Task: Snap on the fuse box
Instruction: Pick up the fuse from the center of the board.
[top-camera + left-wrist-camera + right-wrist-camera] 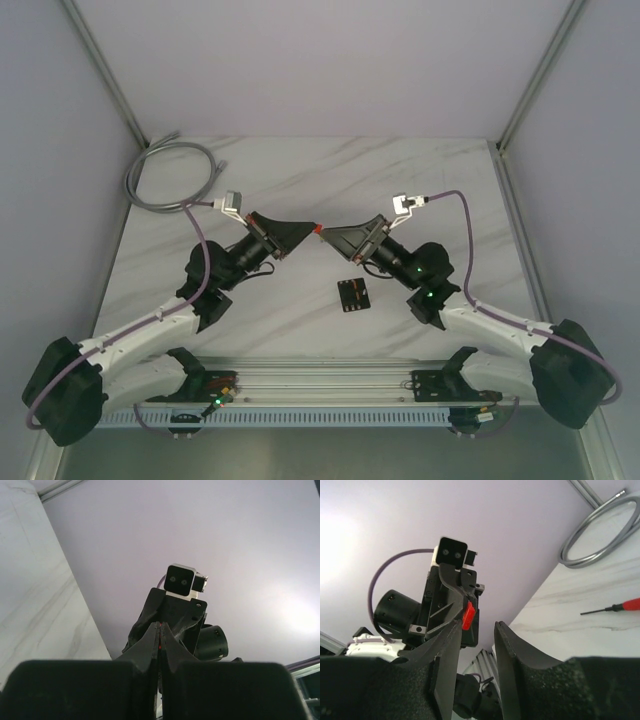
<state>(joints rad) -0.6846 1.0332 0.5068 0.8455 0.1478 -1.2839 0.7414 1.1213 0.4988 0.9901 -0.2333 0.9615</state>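
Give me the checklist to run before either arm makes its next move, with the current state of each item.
1. Left end effector has a grip on the small red piece: ok, fingers shut on it.
2. Right end effector is free: not ok, partly open with the red piece between the fingers.
3. Fuse box is reachable: ok, it lies flat on the table, touched by neither arm.
4. Red piece is lined up over the fuse box: not ok, it is held off to one side of it.
5. Target slot is free: cannot tell, the slots are too small to read.
6. Red-handled tool is out of the way: ok, it lies apart on the table.
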